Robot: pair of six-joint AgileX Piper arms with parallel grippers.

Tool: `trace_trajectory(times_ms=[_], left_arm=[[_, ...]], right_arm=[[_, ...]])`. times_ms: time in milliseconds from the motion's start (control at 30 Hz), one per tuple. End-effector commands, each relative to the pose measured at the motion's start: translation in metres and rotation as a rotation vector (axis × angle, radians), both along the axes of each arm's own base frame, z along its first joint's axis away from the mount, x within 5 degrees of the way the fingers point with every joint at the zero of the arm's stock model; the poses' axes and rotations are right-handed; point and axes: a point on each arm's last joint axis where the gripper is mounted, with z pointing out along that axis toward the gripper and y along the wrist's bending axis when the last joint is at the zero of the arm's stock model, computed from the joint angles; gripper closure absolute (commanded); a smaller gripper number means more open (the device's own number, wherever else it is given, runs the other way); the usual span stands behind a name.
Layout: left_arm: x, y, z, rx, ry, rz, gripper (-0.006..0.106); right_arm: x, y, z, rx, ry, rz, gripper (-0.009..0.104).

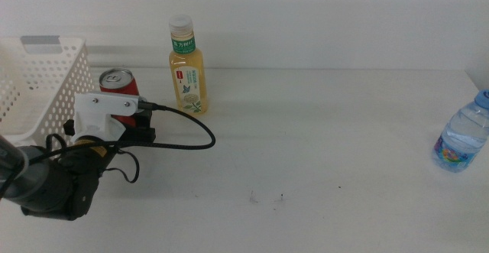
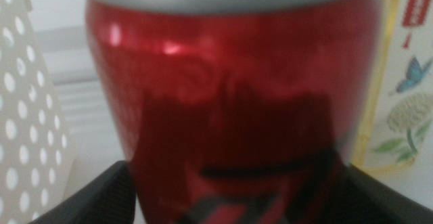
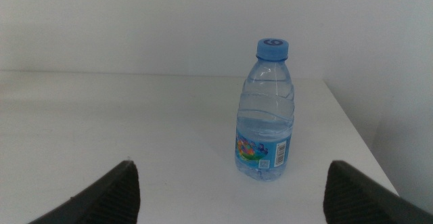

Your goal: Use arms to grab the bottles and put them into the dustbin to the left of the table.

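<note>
A slim red cola can [image 1: 119, 85] stands upright on the white table [image 1: 321, 154] next to the white perforated dustbin [image 1: 34, 85]. My left gripper [image 1: 142, 128] is open, with one jaw on each side of the can, which fills the left wrist view [image 2: 230, 95]. A yellow juice bottle [image 1: 187, 69] with a white cap stands just right of the can. A small clear water bottle [image 1: 462, 138] with a blue cap stands at the far right edge. My right gripper [image 3: 231, 183] is open and empty, short of the water bottle [image 3: 265, 112], and is out of the middle view.
The left arm's white housing [image 1: 107, 108] and its black cable [image 1: 191, 131] loop over the table in front of the can. A few dark specks [image 1: 267, 199] mark the tabletop. The table's right edge runs close behind the water bottle [image 3: 352, 129].
</note>
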Motion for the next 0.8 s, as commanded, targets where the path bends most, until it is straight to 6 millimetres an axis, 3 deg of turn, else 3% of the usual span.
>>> trace_trajectory(times_ms=[0,400,600,667,733,767], left_arm=[[0.0059,0.0016,0.0023,-0.017,-0.038,0.021,0.007],[0.0142,0.0009,-0.0036,-0.020,-0.058,0.024,0.010],[0.0144,0.0009,-0.0026,-0.021,-0.069,0.024,0.036],[0.0144,0.0009,-0.0026,-0.021,-0.069,0.024,0.048],[0.0117,-0.0003,0.0021,-0.019,-0.097,0.006,0.071],[0.0089,0.0000,0.0058,-0.020,-0.110,0.006,0.073]], right_arm=[[-0.0001,-0.0005,0.0002,-0.012,-0.011,-0.007,0.004],[-0.0001,-0.0005,0.0002,-0.012,-0.011,-0.007,0.004],[-0.0001,-0.0005,0.0002,-0.012,-0.011,-0.007,0.004],[-0.0001,-0.0005,0.0002,-0.012,-0.011,-0.007,0.004],[-0.0001,-0.0005,0.0002,-0.012,-0.011,-0.007,0.004],[-0.0001,-0.0005,0.0002,-0.012,-0.011,-0.007,0.004]])
